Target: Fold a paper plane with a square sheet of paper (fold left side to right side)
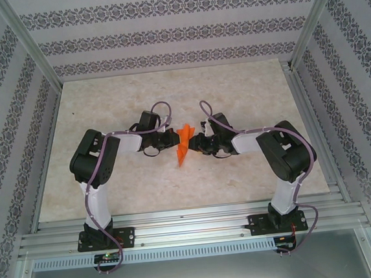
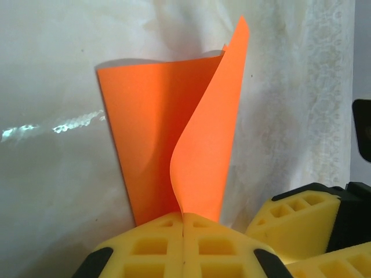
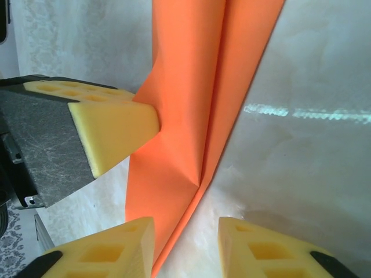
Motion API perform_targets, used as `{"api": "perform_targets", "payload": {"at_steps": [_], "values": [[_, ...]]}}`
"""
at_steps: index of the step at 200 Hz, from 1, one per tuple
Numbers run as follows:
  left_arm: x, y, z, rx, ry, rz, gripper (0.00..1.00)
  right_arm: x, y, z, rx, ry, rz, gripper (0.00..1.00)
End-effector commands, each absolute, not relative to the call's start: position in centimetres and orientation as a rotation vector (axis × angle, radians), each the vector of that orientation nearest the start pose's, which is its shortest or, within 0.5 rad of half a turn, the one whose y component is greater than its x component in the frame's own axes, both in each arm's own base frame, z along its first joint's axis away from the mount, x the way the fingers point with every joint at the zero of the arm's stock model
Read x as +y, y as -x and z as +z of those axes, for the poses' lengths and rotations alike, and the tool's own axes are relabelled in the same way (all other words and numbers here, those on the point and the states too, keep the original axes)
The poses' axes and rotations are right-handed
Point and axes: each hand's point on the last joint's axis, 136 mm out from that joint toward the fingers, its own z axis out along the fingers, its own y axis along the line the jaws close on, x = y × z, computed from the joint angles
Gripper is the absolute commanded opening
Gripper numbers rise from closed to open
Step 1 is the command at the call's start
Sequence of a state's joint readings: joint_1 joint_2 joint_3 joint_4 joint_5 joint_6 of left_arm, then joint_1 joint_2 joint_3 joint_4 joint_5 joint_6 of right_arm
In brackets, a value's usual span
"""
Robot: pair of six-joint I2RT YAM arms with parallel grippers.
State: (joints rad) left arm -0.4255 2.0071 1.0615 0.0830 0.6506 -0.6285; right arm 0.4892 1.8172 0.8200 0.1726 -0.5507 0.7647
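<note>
Over the middle of the table (image 1: 234,96), my left gripper (image 2: 184,223) pinches the bottom of the orange paper (image 2: 156,127). My right gripper (image 3: 185,231) is spread apart, the paper's edge maybe between its fingers (image 3: 116,249).

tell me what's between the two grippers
The paper lies there, between the left gripper and the right gripper in the top view. The left wrist view shows the left gripper shut on its lower end.
</note>
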Motion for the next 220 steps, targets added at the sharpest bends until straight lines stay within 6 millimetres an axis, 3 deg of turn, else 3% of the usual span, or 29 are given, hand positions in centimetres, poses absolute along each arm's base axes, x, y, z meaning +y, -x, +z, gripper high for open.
{"api": "perform_targets", "payload": {"at_steps": [1,42,95,220], "values": [[-28.1,-38.1,2.3,2.605,-0.079,-1.232,0.00,28.7,-32.7,5.8,2.535,-0.016,1.248,0.30],[-27.9,-38.1,2.0,2.610,-0.069,-1.226,0.00,30.4,-31.4,6.6,2.516,-0.007,1.318,0.24],[-27.7,-38.3,1.3,2.620,-0.044,-1.222,0.00,31.3,-29.6,6.2,2.543,-0.003,1.324,0.24],[-27.7,-38.5,0.8,2.624,-0.028,-1.227,0.00,33.2,-30.6,5.5,2.503,-0.016,1.369,0.24]]}}
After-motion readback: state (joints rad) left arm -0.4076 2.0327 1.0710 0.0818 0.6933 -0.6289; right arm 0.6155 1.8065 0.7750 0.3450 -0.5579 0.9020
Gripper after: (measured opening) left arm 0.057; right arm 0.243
